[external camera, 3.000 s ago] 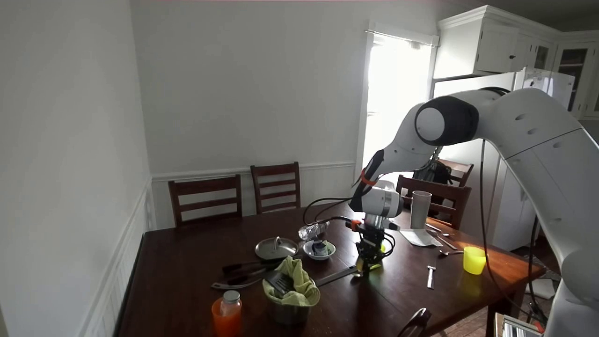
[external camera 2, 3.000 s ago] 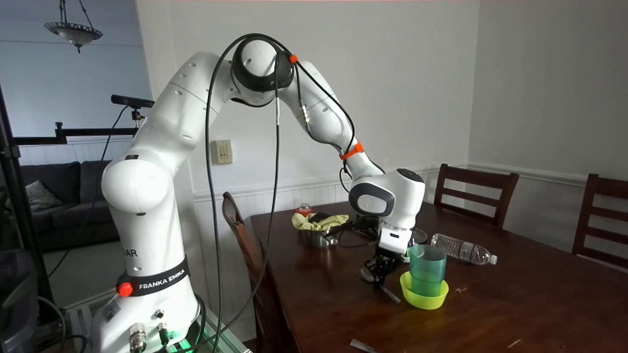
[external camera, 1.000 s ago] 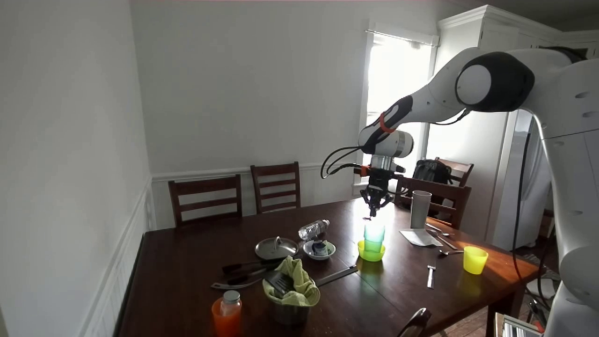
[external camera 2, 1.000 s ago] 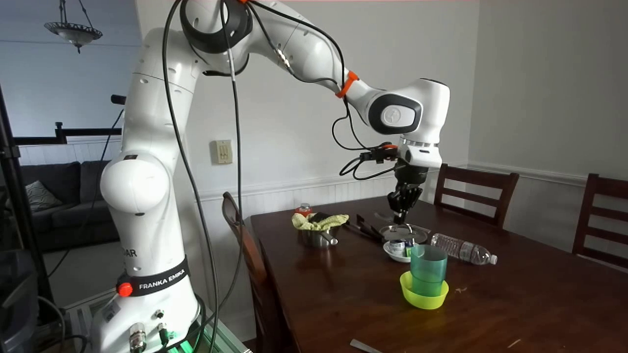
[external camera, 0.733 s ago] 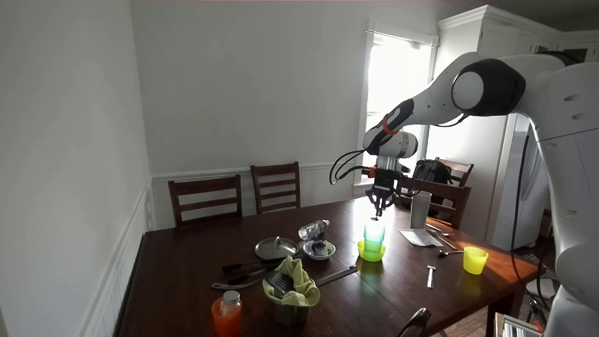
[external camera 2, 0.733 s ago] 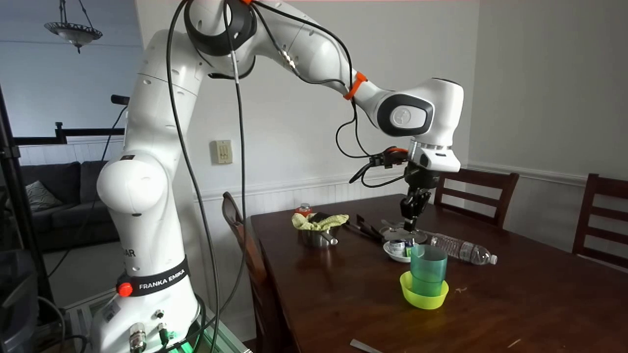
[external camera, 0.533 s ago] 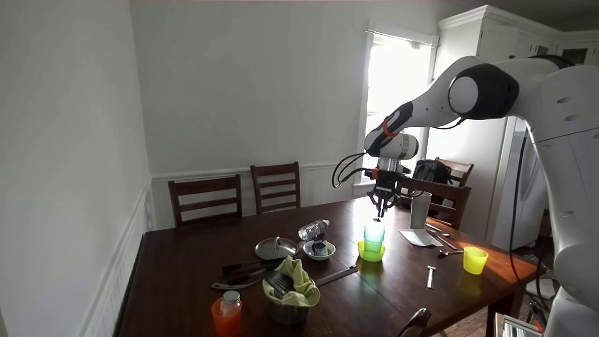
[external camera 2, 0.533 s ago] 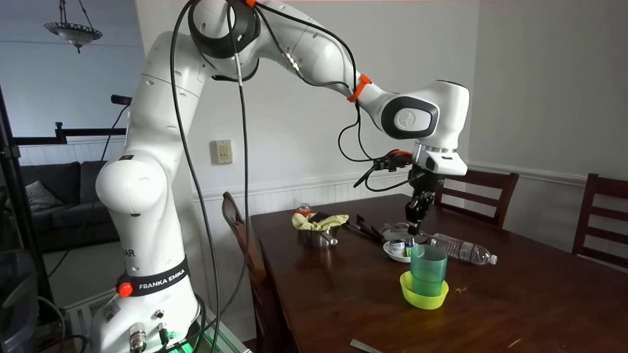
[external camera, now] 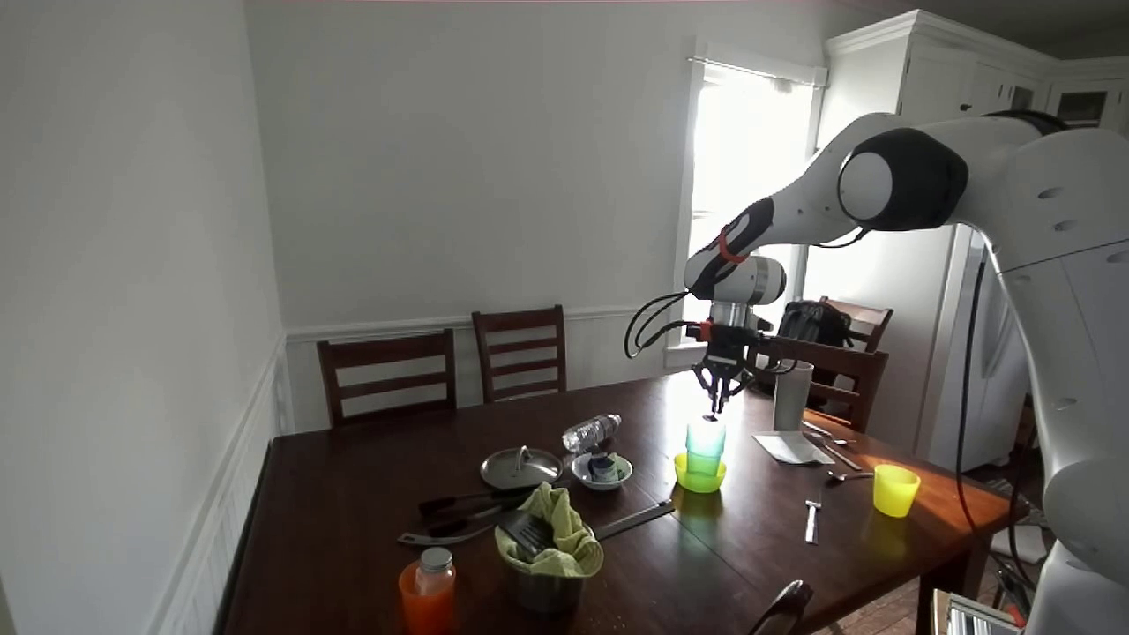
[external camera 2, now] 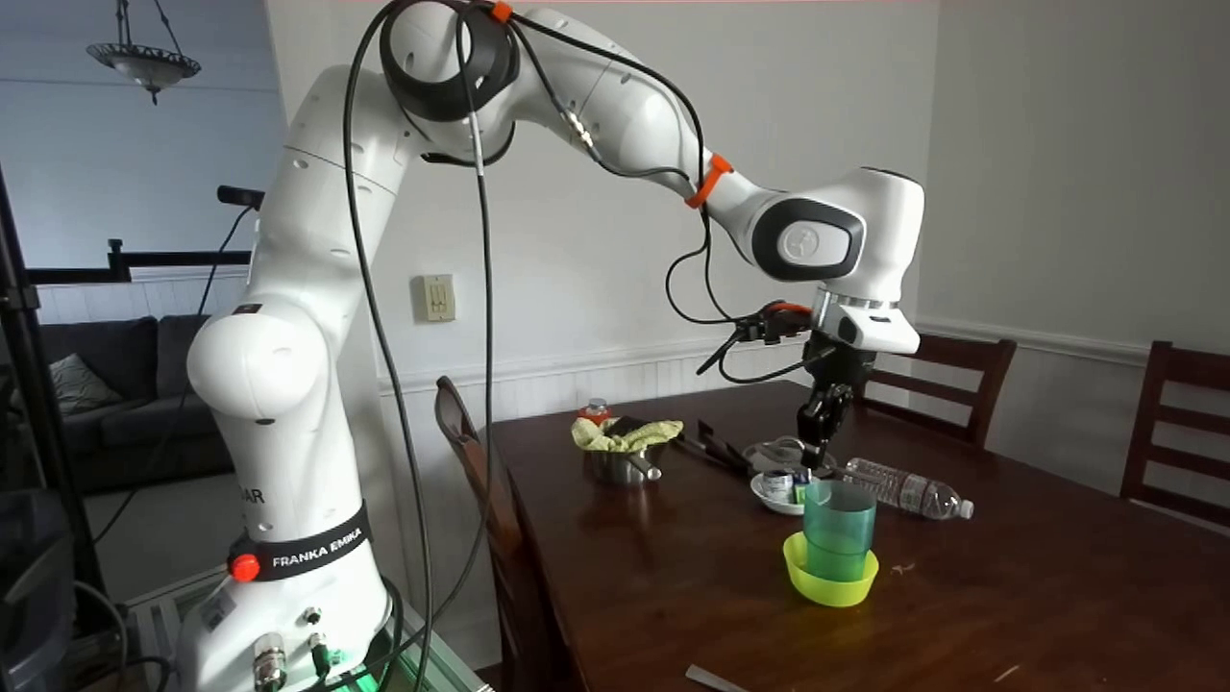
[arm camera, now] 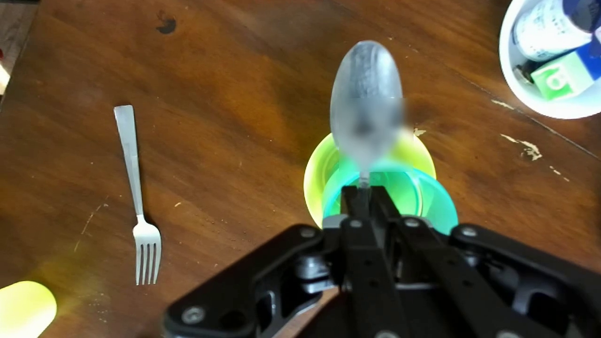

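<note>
My wrist view is showing my gripper [arm camera: 364,193] pinching a spoon [arm camera: 366,89], its round end toward twelve o'clock; in an exterior view the spoon [external camera: 711,417] is looking like a speck. Lower down, a blue-green cup [external camera 2: 838,529] is standing in a yellow bowl [external camera 2: 832,590]. My wrist view is showing a fork [arm camera: 132,164] at nine o'clock. In an exterior view only, a tall gray cup [external camera: 792,397] is standing at three o'clock.

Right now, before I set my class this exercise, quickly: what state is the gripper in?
Gripper: closed, holding a metal spoon by its handle, the bowl end sticking out.
</note>
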`<state>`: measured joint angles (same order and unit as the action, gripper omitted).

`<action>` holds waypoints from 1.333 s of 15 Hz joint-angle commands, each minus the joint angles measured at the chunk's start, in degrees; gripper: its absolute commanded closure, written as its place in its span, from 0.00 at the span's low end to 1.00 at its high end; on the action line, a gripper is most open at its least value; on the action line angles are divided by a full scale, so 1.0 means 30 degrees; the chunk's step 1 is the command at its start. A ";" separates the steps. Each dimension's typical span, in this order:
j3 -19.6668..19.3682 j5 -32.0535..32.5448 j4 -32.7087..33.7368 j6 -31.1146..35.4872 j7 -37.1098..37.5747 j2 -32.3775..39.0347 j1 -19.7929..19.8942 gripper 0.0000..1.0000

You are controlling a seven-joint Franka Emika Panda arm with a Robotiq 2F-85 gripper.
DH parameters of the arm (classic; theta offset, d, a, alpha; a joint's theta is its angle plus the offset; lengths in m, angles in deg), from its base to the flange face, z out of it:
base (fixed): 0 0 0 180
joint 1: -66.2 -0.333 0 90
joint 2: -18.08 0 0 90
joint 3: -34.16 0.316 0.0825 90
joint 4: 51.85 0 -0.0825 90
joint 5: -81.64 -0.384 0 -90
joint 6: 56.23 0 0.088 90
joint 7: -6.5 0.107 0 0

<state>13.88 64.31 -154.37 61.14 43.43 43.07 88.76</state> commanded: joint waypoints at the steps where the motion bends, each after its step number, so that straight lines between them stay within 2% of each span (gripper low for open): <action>1: 0.0125 -0.0380 0.1409 -0.0369 -0.0916 0.1300 0.0565 0.98; 9: 0.0512 -0.0740 0.3302 -0.0689 -0.2101 0.2874 0.0997 0.98; 20: 0.1004 -0.1624 0.4828 -0.1309 -0.2023 0.4126 0.1244 0.98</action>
<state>15.94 61.37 -142.80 59.57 38.56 53.89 90.81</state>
